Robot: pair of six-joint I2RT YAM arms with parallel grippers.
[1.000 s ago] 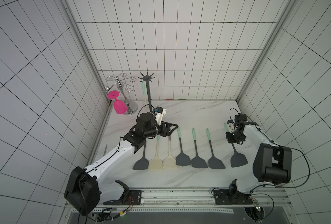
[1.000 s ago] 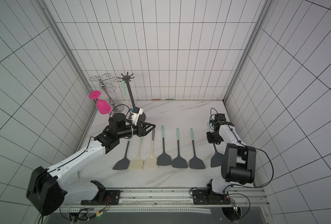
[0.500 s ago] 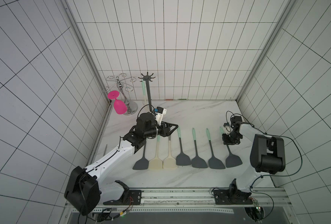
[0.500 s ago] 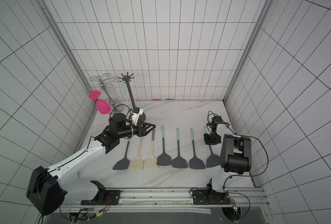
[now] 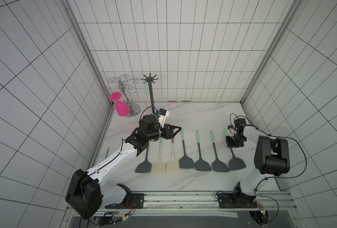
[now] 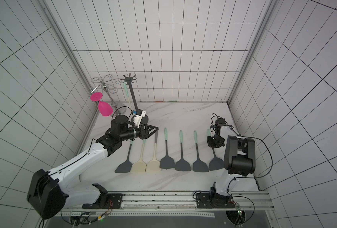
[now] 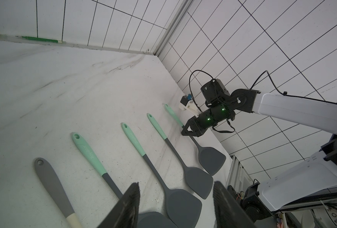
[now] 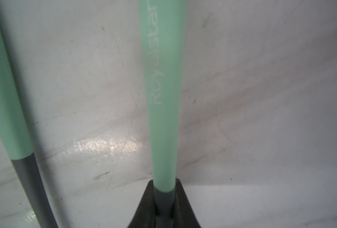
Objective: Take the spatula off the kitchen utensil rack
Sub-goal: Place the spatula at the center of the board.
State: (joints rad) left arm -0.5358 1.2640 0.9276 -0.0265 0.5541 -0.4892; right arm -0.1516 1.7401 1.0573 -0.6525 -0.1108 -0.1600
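The right gripper sits low on the table, its jaws close on either side of the grey neck of the spatula at the right end of the laid-out row. From the wrist view I cannot tell whether they pinch it or merely flank it. If the arm lifts away before the jaws clear, it may drag that spatula against its neighbour, whose blade lies just beside it. The left gripper hangs partly open and empty above the row's other end. One mint-handled spatula hangs on the kitchen utensil rack. A careless reach could tip the thin pole or knock the pink glass on the chrome holder beside it. The mint handles read "Royalstar" in pale letters.
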